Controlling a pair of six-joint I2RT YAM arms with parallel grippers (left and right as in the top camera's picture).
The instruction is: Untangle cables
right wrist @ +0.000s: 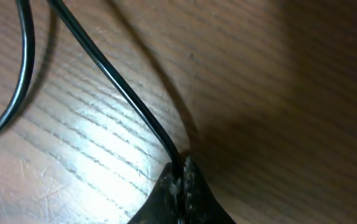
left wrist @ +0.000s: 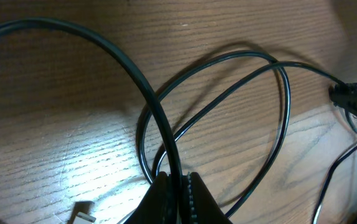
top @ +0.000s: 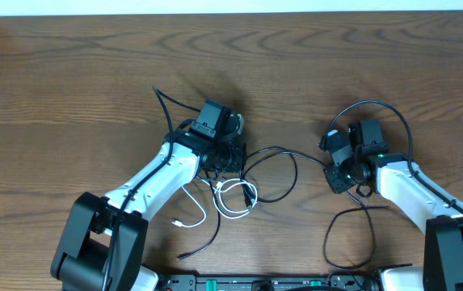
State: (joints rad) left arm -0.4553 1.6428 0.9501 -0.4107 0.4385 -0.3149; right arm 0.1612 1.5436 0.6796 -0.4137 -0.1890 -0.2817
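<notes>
A thin black cable (top: pixel 283 153) runs in loops across the table between my two grippers. My left gripper (top: pixel 229 157) is shut on it; in the left wrist view the jaws (left wrist: pixel 177 182) pinch the black cable (left wrist: pixel 156 106) low over the wood, with its loops (left wrist: pixel 278 124) beyond. My right gripper (top: pixel 335 171) is shut on another black cable; the right wrist view shows the jaws (right wrist: pixel 182 169) clamped on the cable (right wrist: pixel 116 81). A short white cable (top: pixel 233 199) lies coiled just below the left gripper, and its plug (left wrist: pixel 81 215) shows in the left wrist view.
More thin black cable trails toward the front edge at the left (top: pixel 208 241) and right (top: pixel 351 236). Thicker black arm wires arc over each wrist (top: pixel 376 105) (top: pixel 166 107). The right gripper shows at the edge of the left wrist view (left wrist: pixel 356 99).
</notes>
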